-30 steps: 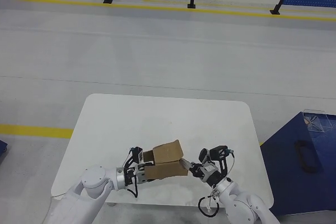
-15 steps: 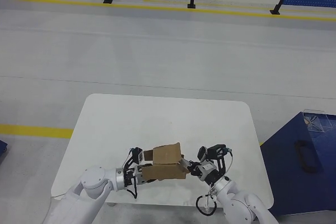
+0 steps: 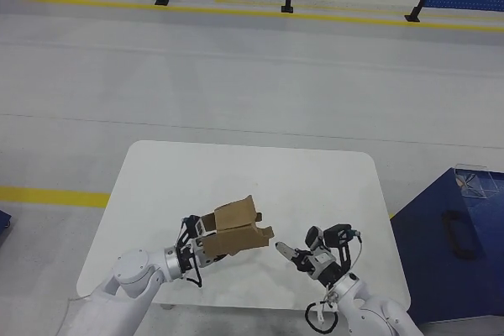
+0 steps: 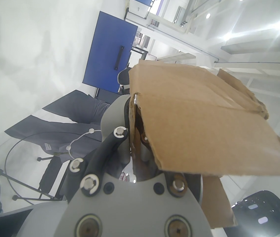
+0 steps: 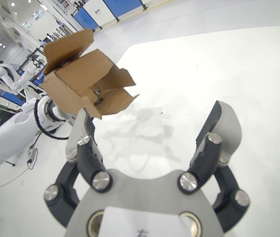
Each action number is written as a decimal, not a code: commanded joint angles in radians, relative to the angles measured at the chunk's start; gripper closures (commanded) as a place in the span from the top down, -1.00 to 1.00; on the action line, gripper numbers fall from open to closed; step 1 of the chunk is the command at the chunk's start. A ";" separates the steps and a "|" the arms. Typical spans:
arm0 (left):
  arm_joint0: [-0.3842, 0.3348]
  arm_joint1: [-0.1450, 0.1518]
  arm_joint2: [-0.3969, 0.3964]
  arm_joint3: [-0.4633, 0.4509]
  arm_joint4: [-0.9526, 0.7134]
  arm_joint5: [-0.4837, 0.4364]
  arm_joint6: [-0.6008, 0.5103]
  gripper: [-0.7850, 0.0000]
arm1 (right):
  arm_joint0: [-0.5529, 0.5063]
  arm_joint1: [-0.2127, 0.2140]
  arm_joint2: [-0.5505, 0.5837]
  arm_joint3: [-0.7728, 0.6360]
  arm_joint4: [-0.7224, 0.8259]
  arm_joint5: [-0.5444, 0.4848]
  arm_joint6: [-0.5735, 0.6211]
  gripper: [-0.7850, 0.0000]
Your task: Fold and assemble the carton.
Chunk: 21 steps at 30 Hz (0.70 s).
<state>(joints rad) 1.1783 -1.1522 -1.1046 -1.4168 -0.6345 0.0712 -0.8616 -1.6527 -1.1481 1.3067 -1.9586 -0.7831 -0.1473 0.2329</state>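
One carton (image 3: 233, 228) is held above the near part of the white surface (image 3: 235, 172). It is pinched by one wall in the left hand (image 3: 202, 242), and its end flaps are splayed open and unfolded. Near its open end, not touching it, the right hand (image 5: 152, 114) is spread wide with nothing gripped.

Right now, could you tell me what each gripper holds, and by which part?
The left gripper clamps the carton by a panel edge at the end facing that arm; the right gripper is open, empty.
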 commanded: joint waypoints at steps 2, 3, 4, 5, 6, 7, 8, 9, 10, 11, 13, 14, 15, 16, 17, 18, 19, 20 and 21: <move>0.013 -0.001 0.001 -0.011 0.002 -0.013 0.013 -1.00 | 0.023 -0.005 -0.042 0.019 -0.051 0.022 -0.007 1.00; 0.019 -0.001 0.002 -0.015 0.003 -0.017 0.016 -1.00 | 0.031 -0.007 -0.054 0.027 -0.063 0.033 -0.012 1.00; 0.024 -0.001 0.001 -0.019 0.002 -0.023 0.018 -1.00 | 0.043 -0.010 -0.065 0.036 -0.074 0.042 -0.013 1.00; 0.029 -0.001 0.000 -0.021 0.000 -0.027 0.017 -1.00 | 0.056 -0.012 -0.075 0.045 -0.076 0.049 -0.014 1.00; 0.034 -0.001 0.000 -0.023 0.000 -0.031 0.014 -1.00 | 0.067 -0.014 -0.084 0.053 -0.076 0.055 -0.015 1.00; 0.038 -0.001 0.000 -0.025 0.003 -0.036 0.011 -1.00 | 0.077 -0.016 -0.092 0.059 -0.081 0.061 -0.020 1.00; 0.041 0.000 0.000 -0.026 0.008 -0.039 0.009 -1.00 | 0.085 -0.018 -0.100 0.065 -0.085 0.066 -0.024 1.00; 0.043 0.000 0.002 -0.028 0.013 -0.041 0.009 -1.00 | 0.091 -0.020 -0.108 0.070 -0.090 0.068 -0.028 1.00; 0.044 0.000 0.003 -0.029 0.017 -0.042 0.010 -1.00 | 0.096 -0.022 -0.115 0.074 -0.093 0.071 -0.033 1.00; 0.045 -0.001 0.003 -0.031 0.018 -0.042 0.011 -1.00 | 0.100 -0.023 -0.121 0.078 -0.098 0.075 -0.039 1.00; 0.045 -0.001 0.004 -0.034 0.024 -0.039 0.009 -1.00 | 0.107 -0.026 -0.133 0.083 -0.103 0.076 -0.049 1.00; 0.044 0.000 0.005 -0.036 0.027 -0.038 0.006 -1.00 | 0.108 -0.028 -0.138 0.082 -0.101 0.075 -0.056 1.00; 0.043 0.000 0.004 -0.037 0.030 -0.036 0.005 -1.00 | 0.107 -0.029 -0.143 0.081 -0.096 0.071 -0.060 1.00; 0.042 0.000 0.003 -0.038 0.032 -0.034 0.004 -1.00 | 0.107 -0.030 -0.145 0.079 -0.091 0.066 -0.062 1.00; 0.041 0.000 0.002 -0.040 0.032 -0.032 0.003 -1.00 | 0.106 -0.030 -0.145 0.078 -0.090 0.065 -0.063 1.00; 0.040 0.000 0.001 -0.042 0.033 -0.031 0.003 -1.00 | 0.105 -0.030 -0.145 0.076 -0.089 0.064 -0.064 1.00; 0.039 0.001 -0.001 -0.043 0.034 -0.028 0.000 -1.00 | 0.104 -0.031 -0.145 0.075 -0.090 0.063 -0.064 1.00; 0.038 0.001 -0.002 -0.044 0.034 -0.026 -0.003 -1.00 | 0.103 -0.031 -0.144 0.075 -0.091 0.062 -0.065 1.00; 0.038 0.001 -0.004 -0.044 0.034 -0.024 -0.004 -1.00 | 0.104 -0.031 -0.143 0.076 -0.090 0.063 -0.066 1.00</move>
<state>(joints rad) 1.2167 -1.1512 -1.1071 -1.4605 -0.6008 0.0453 -0.8637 -1.5491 -1.1791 1.1624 -1.8836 -0.8729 -0.0853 0.1675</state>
